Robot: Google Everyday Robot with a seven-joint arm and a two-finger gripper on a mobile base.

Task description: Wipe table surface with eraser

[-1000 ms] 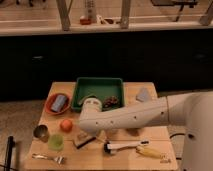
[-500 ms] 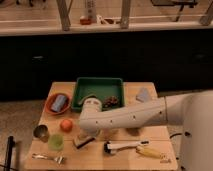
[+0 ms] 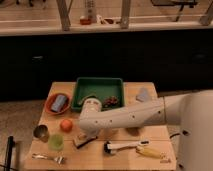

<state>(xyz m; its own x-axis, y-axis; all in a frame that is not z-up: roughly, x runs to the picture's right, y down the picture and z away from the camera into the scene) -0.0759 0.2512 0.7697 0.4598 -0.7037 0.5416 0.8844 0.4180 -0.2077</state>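
The table surface (image 3: 135, 137) is a small square top of light tan wood in the middle of the camera view. The eraser (image 3: 81, 141), a small pale tan block with a dark face, lies on the table's front left part, just right of the orange fruit (image 3: 66, 125). My white arm reaches in from the right across the table. My gripper (image 3: 88, 134) points down at the arm's end, right over the eraser and touching or nearly touching it. The gripper's lower part is dark and partly hidden by the wrist.
A green tray (image 3: 80, 95) stands at the back. An orange bowl (image 3: 49, 106) holding a blue cup is at back left, a grey wedge (image 3: 143, 95) at back right. A metal cup (image 3: 41, 132), green cup (image 3: 56, 143), fork (image 3: 47, 158), black-and-white brush (image 3: 122, 146) and yellow piece (image 3: 150, 151) line the front.
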